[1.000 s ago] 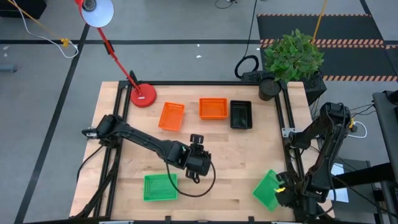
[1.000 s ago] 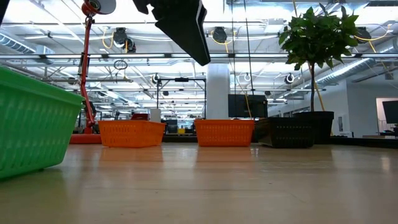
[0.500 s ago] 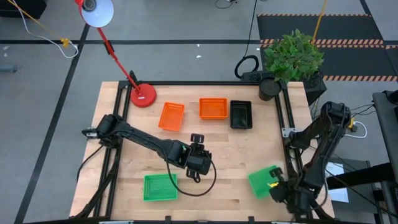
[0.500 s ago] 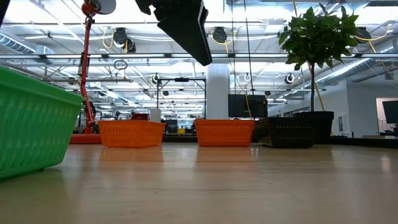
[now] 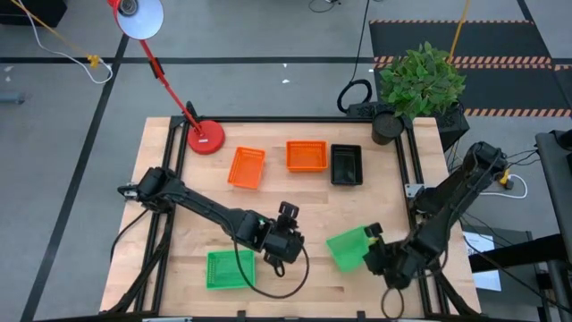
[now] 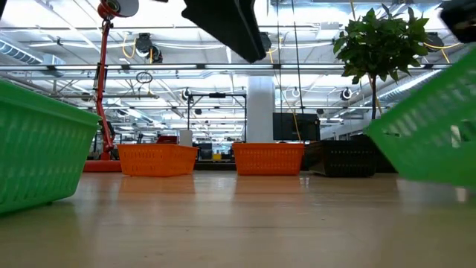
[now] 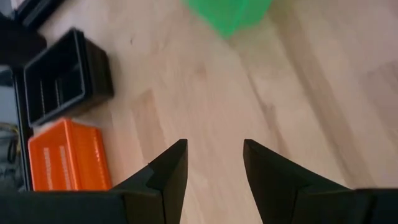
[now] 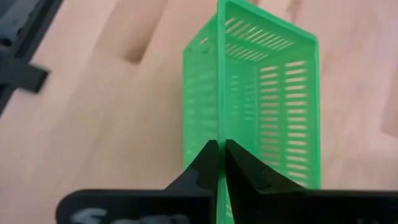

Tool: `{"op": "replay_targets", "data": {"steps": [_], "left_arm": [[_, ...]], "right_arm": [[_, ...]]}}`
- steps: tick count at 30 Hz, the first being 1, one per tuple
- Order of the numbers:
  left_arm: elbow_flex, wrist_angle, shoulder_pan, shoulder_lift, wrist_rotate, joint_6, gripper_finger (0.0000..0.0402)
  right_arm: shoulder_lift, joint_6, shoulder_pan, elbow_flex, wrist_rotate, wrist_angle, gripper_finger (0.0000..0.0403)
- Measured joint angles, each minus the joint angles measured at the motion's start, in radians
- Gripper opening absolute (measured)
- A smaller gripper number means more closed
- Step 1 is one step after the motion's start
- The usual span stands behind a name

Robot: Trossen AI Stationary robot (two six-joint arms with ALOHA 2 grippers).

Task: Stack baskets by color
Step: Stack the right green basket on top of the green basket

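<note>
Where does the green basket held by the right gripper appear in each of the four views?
High view: green basket, lower centre-right, on the right gripper.
Low view: right edge, tilted, off the table.
Left wrist view: top edge.
Right wrist view: centre, wall pinched between the fingers.
Shared landmark: black basket; absent from the right wrist view.

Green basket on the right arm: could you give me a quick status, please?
Right gripper shut on green basket, carried tilted above the table. Left gripper open, empty, beside second green basket. Held basket between the two.
</note>
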Motion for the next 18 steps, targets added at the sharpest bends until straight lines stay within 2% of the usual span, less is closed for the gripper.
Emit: {"op": "replay_targets", "data": {"steps": [5,11,18], "left_arm": [[0.000,0.034,-0.010,0.000,0.003,0.038,0.0159],[0.000,0.119,-0.003,0.000,0.115,0.055,0.0159],[0.000,0.189,0.001,0.000,0.152,0.112,0.0159]], "right_arm": [[-0.012,-0.088,-0.081,0.000,0.034,0.041,0.0005],[-0.012,-0.253,-0.139,0.000,0.095,0.115,0.0005],[-0.016,-0.419,-0.192,0.000,0.103,0.194,0.0005]]}}
